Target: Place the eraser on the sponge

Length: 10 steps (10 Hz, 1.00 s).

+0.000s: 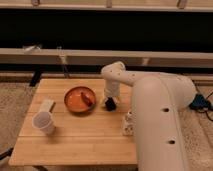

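My gripper [110, 103] hangs low over the wooden table [75, 145], just right of the orange bowl [79, 100]. There is a small dark shape at its tip, touching or almost touching the tabletop. It could be the eraser, but I cannot tell it apart from the gripper. The sponge [46, 106], a pale cream pad, lies flat near the table's left edge, far from the gripper and beyond the bowl.
A translucent white cup [44, 122] stands just in front of the sponge. The bowl holds a small reddish-brown piece [88, 98]. A small white bottle [128, 123] stands at the front right, close to my bulky white arm [160, 115]. A dark wall with rails runs behind.
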Available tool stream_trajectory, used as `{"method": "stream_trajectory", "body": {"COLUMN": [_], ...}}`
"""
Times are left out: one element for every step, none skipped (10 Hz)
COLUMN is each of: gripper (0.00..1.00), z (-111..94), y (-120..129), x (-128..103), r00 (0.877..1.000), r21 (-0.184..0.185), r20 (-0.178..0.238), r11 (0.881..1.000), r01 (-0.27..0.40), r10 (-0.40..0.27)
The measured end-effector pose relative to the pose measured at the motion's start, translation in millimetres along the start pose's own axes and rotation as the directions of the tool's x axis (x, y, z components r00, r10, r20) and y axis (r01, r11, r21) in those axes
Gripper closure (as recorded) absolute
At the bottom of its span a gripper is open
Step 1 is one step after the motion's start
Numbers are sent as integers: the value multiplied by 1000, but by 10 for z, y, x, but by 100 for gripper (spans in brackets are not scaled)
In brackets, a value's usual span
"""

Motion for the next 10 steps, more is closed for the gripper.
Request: {"method": "stream_trajectory", "body": {"gripper": [20,20,20,20,20,20,20,20,20,20], "z": [16,22,41,48,58,65,74,89,94,112], "y": [-37,-45,-53,-59,-80,-98,-101,-84,-62,-44], "x": [-13,-26,-50,-83,-115,-148,-196,-227,-263,-292], "r00": [1000,1000,1000,1000,1000,1000,1000,1000,999,999], "r21": [12,16,22,26,30,32,36,38,39,40], "r20": [-2,-2,-5,-4,-4,-3,-1,-2,-1,-1], "r11": [1000,1000,1000,1000,999,999,999,999,999,998], "r01": [3,5,8,12,15,17,23,29,33,39], "r10": [-3,-4,-8,-12,-15,-17,-23,-29,-33,-39]}}
